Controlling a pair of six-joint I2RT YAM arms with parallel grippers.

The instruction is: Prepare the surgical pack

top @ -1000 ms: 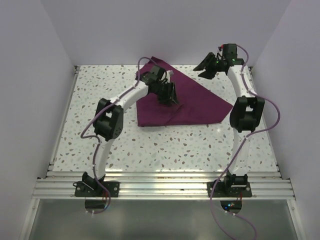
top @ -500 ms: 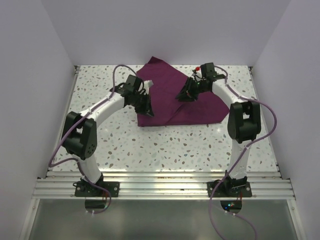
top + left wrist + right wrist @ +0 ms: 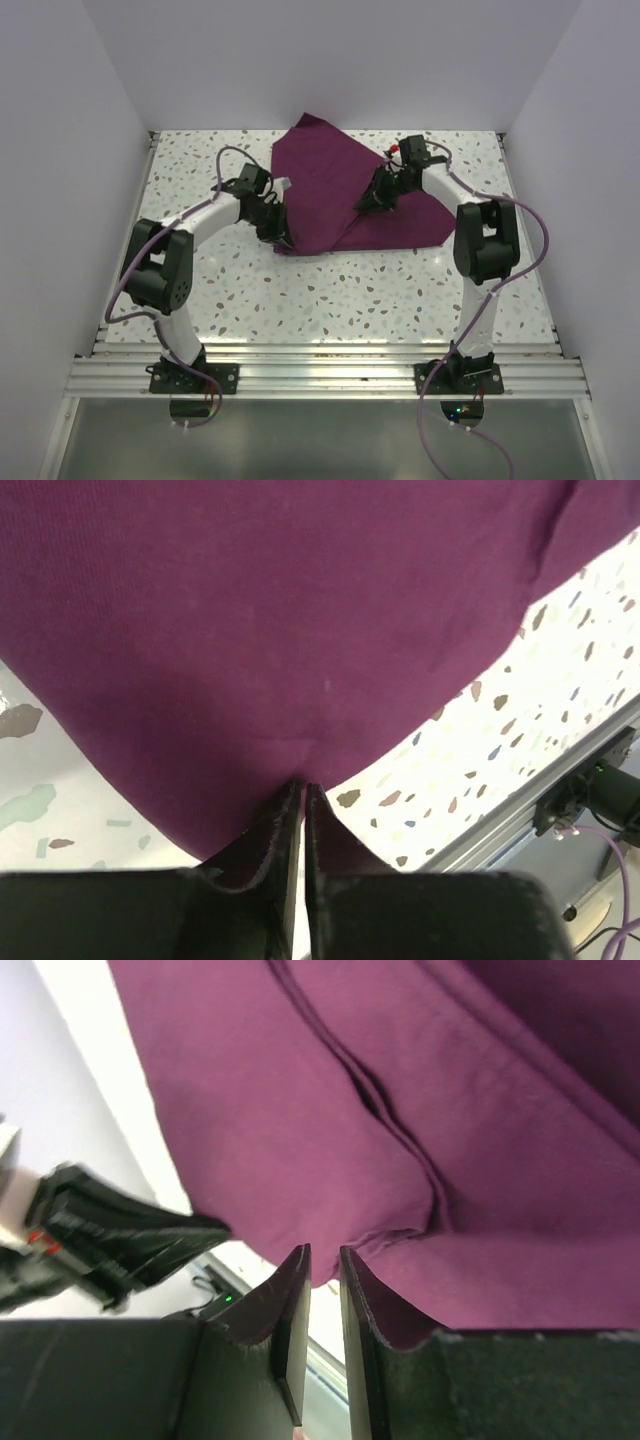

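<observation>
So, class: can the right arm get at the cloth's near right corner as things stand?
Probably yes. That corner of the cloth lies uncovered. The right gripper is at the cloth's middle fold, so the arm would have to draw back close to its own elbow, which may be awkward.

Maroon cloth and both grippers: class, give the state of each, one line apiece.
maroon cloth: folded over itself, gripped at one edge.
left gripper: shut on the cloth's edge.
right gripper: nearly closed, just above a folded cloth edge.

R claw (image 3: 324, 1250) at maroon cloth (image 3: 300, 1110) edge
</observation>
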